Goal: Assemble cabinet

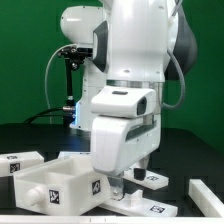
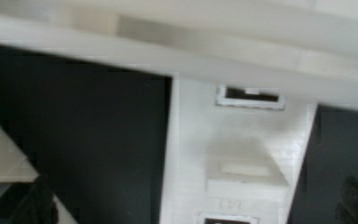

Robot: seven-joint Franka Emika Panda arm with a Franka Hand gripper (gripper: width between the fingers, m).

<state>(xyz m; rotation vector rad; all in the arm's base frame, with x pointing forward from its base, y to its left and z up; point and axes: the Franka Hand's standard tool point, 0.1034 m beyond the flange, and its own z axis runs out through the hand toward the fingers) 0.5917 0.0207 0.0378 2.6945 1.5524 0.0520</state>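
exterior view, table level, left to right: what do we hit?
left white panel → open cabinet box → gripper, fingers apart, just above the table → right white panel at the exterior view's right edge. The tagged bits under and beside the gripper overlap it, so they are left out.

The exterior view shows one robot arm with one pair of jaws, one partly built cabinet standing as an open white box on the one dark counter, and at least four loose white pieces, one at the exterior view's left, one at the exterior view's right and the others under and beside the gripper. At least four square black-and-white tags can be counted there, two of them on the cabinet's walls; others are too small to be sure of. The wrist view shows one long white panel bearing two tags, one of them cut off at the edge.
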